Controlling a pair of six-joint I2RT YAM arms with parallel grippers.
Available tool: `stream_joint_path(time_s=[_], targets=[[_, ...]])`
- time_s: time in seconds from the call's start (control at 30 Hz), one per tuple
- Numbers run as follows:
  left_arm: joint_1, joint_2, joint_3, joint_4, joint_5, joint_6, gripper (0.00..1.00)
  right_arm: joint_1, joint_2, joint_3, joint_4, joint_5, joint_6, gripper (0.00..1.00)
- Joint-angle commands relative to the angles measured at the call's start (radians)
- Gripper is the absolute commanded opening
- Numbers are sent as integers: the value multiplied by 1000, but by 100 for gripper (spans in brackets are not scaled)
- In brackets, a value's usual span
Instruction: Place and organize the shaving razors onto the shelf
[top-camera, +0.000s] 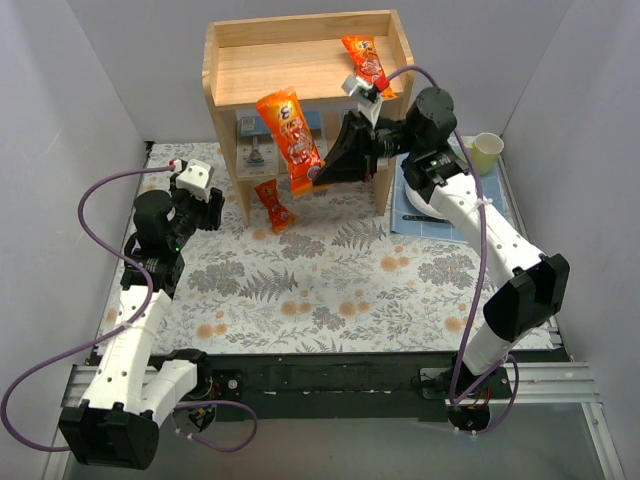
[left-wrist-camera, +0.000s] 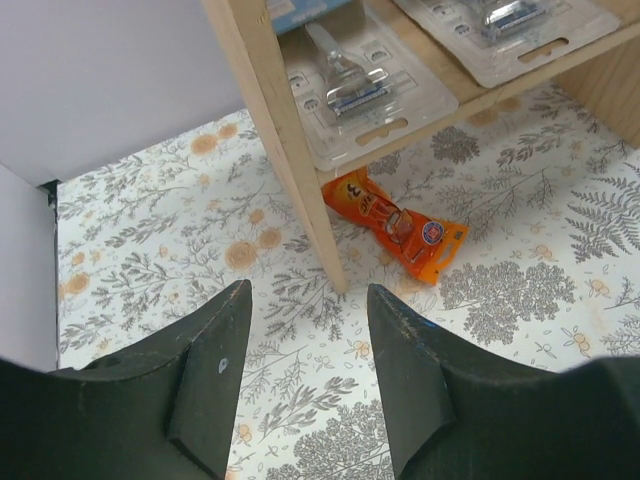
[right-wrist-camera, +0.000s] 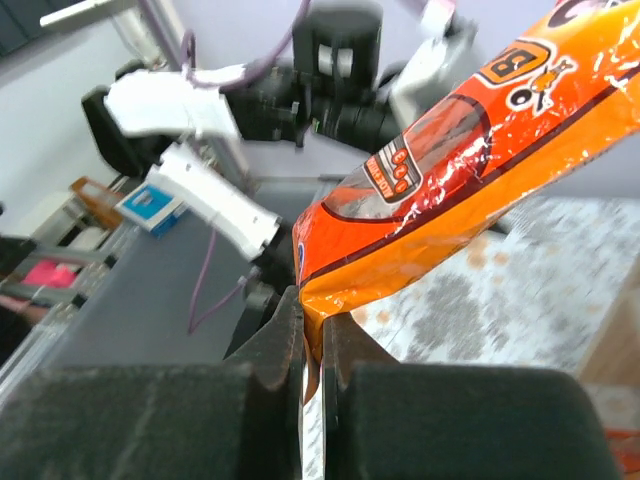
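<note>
The right end effector (right-wrist-camera: 312, 335) is clenched on an orange snack packet (right-wrist-camera: 470, 180) in front of the shelf (left-wrist-camera: 280, 140); the left end effector (left-wrist-camera: 305, 330) hangs released, razor packs (left-wrist-camera: 345, 90) lying on its lower tier

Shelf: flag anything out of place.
Orange snack packets intrude on the razor shelf: one lies on its top, another on the table by its leg, and the right gripper pinches a third by one end in front of it.

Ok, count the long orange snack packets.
3 packets: one on the wooden shelf's top, one held by the right gripper, one on the floral table under the shelf. Others may be hidden.
</note>
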Motion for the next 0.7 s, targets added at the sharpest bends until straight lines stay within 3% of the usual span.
stream_joint_path(time_s=[0.0, 0.17, 0.37, 0.67], targets=[[0, -33, -18, -9, 25, 11, 49, -23, 75, 320, -65, 87, -15, 1], [0, -62, -21, -47, 65, -50, 49, -24, 259, 698, -399, 219, -231, 1], [2, -97, -46, -73, 111, -47, 49, -67, 313, 714, -273, 317, -235, 1], [33, -87, -27, -119, 128, -28, 49, -122, 414, 764, -207, 299, -190, 1]])
